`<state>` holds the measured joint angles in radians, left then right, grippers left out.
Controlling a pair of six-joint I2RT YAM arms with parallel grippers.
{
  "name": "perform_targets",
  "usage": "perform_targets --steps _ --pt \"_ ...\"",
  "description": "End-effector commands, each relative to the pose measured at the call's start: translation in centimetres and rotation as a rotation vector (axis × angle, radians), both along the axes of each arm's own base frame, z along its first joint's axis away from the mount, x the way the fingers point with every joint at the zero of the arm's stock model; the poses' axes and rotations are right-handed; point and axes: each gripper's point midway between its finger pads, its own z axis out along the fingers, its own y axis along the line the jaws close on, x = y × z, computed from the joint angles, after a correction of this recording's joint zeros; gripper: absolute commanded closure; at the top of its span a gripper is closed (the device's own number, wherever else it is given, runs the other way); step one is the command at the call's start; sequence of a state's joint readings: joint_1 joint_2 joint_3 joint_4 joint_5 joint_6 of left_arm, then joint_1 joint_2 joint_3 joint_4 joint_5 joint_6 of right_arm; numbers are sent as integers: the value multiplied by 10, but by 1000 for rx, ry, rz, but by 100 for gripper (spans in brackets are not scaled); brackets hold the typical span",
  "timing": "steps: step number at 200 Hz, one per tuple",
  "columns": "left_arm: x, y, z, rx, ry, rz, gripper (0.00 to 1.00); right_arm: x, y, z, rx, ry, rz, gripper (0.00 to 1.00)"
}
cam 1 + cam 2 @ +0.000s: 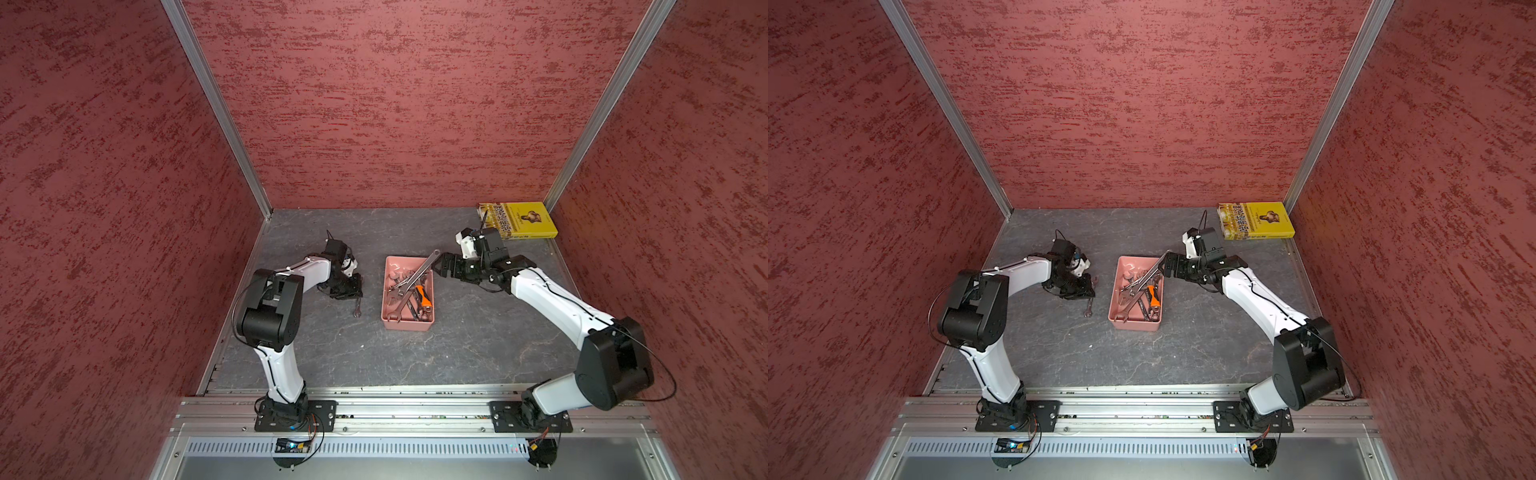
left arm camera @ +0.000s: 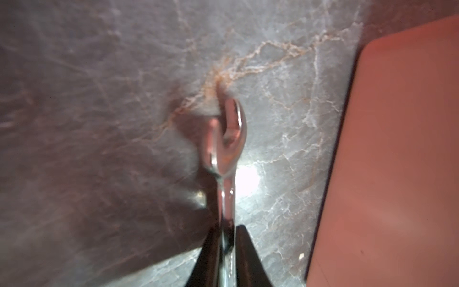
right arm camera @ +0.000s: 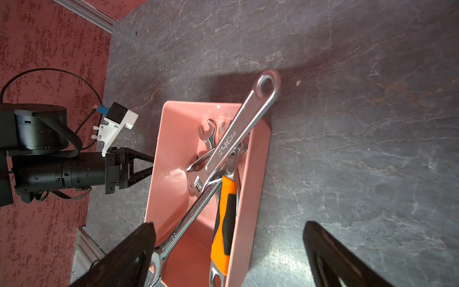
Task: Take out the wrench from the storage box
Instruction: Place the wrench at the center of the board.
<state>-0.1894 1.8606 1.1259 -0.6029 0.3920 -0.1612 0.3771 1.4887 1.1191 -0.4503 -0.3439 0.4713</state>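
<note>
From my station I see a dark grey, veined tabletop (image 1: 332,353) closed in by red textured walls (image 1: 395,104).

The small wrench (image 1: 356,309) (image 1: 1088,309) is out of the box and down at the tabletop. Its shaft runs between the left gripper (image 1: 351,296) (image 2: 227,227) fingers (image 2: 248,253), and its open-end head (image 2: 224,139) pokes out past the fingertips. The fingers sit tight on either side of the shaft, but I cannot tell whether they are clamping it or only flanking it.

The salmon-pink storage box (image 1: 405,325) (image 1: 1133,325) (image 2: 397,149) lies just beside that gripper, on the side facing my right arm, between the two grippers. It holds a heap of tools. A long wrench (image 1: 419,270) (image 3: 238,139) lies slanted across the heap, and its ring end overhangs the box corner nearest the right gripper. Under it is an orange-handled wrench (image 1: 424,300) (image 3: 223,223).

The right gripper (image 1: 439,266) (image 3: 228,223) hangs at that corner with its jaws spread wide and nothing between them held. In its wrist view one finger (image 3: 134,253) shows in front of the box's contents and the other in front of bare tabletop.

Beyond the right gripper, in the back corner, lies a yellow book (image 1: 519,220) (image 1: 1256,220).
</note>
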Motion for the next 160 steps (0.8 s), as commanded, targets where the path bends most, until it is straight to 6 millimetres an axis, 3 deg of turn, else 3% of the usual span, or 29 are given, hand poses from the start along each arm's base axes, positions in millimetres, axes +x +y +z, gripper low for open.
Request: perform_targets --steps 1,50,69,109,141,160 --pt "-1 7 -13 29 20 0 81 -2 -2 3 -6 -14 -11 2" --pt "-2 12 -13 41 28 0 78 -2 -3 5 -5 -18 -14 1" --pt "-2 13 -4 43 16 8 73 -3 -3 4 -9 -16 -11 2" --pt "4 -4 58 51 -121 -1 65 -7 -5 15 -2 -49 -2 2" --pt "2 -48 111 30 -268 -90 60 -9 -9 18 -13 -71 -6 2" --pt "1 -78 126 15 -335 -164 55 -10 -10 19 -9 -75 -10 2"
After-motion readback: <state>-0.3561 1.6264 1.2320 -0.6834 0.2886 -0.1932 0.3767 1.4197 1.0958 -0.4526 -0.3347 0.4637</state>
